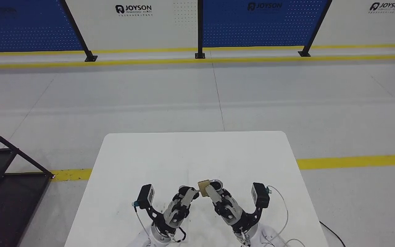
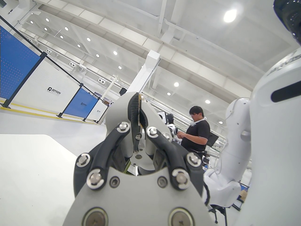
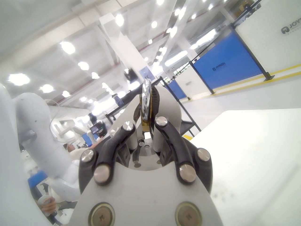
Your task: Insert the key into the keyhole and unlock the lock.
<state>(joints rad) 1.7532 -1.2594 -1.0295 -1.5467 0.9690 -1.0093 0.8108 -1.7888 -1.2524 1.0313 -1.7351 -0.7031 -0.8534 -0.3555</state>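
- Clamping the thin key (image 2: 140, 115), the left gripper (image 2: 140, 99) hovers over the table's (image 1: 185, 154) near edge.
- Right gripper (image 3: 148, 94), just beside it, is clenched on the brass lock (image 3: 145, 109).

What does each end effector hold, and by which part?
Right end effector: brass padlock with silver shackle, its shackle between the jaws. Left end effector: thin brass-coloured key, seen edge-on; held part cannot be told.
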